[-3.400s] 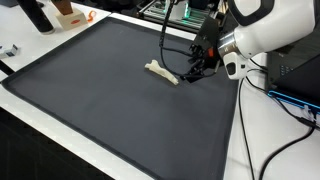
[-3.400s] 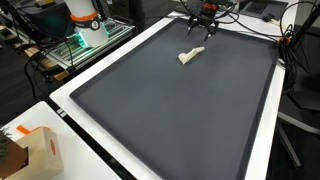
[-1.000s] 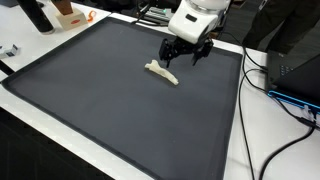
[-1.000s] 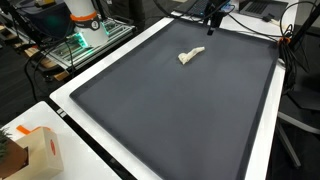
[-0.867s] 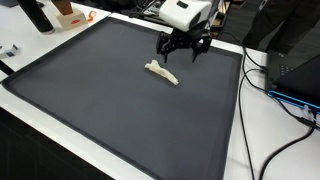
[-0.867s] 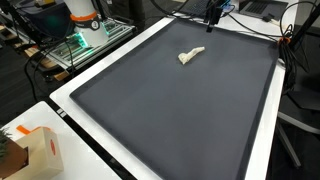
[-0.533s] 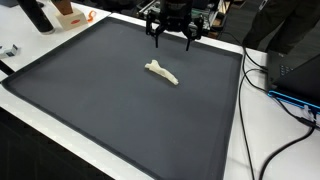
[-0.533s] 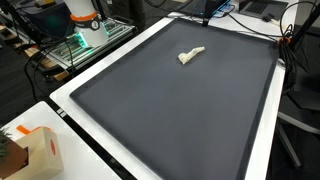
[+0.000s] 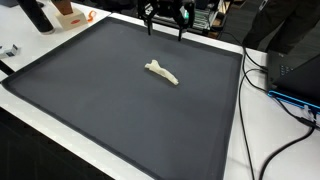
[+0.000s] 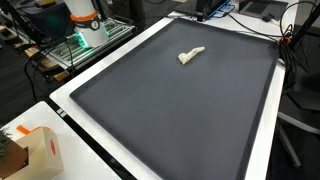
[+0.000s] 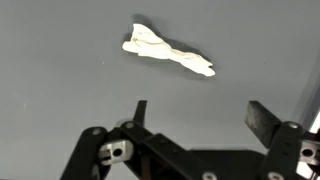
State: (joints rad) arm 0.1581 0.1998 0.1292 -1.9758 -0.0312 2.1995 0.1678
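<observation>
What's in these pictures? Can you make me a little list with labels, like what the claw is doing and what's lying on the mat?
claw: gripper open, holding nothing, raised near the mat's far edge
nearest thing: white crumpled piece, lying flat, apart from the fingers
made of: cloth or paper, too small to tell
surface: dark grey mat on a white table
around: cables beside the mat, cardboard box at a corner
</observation>
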